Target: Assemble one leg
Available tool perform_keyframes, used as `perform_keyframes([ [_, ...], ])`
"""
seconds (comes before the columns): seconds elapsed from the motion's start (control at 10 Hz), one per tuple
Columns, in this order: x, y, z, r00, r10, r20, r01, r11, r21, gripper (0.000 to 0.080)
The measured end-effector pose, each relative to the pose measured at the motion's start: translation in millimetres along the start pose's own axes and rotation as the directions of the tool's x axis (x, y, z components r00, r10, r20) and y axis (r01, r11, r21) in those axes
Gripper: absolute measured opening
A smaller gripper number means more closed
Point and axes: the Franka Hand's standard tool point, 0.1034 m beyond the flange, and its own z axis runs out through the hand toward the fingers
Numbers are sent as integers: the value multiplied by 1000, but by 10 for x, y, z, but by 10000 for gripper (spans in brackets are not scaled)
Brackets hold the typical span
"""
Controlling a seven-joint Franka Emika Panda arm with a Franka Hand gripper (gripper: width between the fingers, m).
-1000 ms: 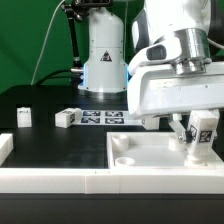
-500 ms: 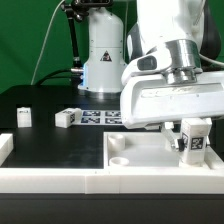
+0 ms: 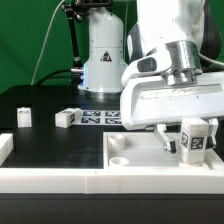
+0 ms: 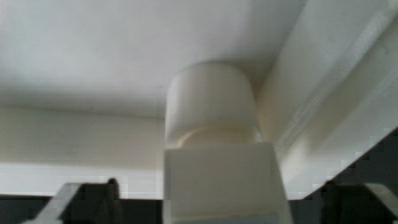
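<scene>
A white leg point(image 3: 195, 140) with a black-and-white tag stands upright at the right corner of the large white panel point(image 3: 140, 150) in the exterior view. In the wrist view the leg point(image 4: 224, 150) fills the middle, its round end against the panel point(image 4: 107, 60). My gripper point(image 3: 185, 140) hangs over the leg. Its dark fingers point(image 4: 84, 202) stand on either side of the leg with white gaps between, so it is open around the leg. Two more legs point(image 3: 23, 116) point(image 3: 66, 117) lie on the black table at the exterior view's left.
The marker board point(image 3: 100, 118) lies behind the panel near the robot base point(image 3: 103, 60). A white rail point(image 3: 60, 181) runs along the table's front, with a white block point(image 3: 5, 148) at the exterior view's far left.
My wrist has turned and shifted toward the exterior view's left. The leg went from tilted to upright, and the visible finger now stands farther from it.
</scene>
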Motion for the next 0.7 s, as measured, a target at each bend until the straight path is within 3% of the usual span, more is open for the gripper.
perform_keyframes([
  [0.4, 2, -1, -3, 1000, 0, 4, 0, 1000, 1, 647],
  [0.7, 231, 14, -296, 1000, -11, 27, 11, 1000, 1, 648],
])
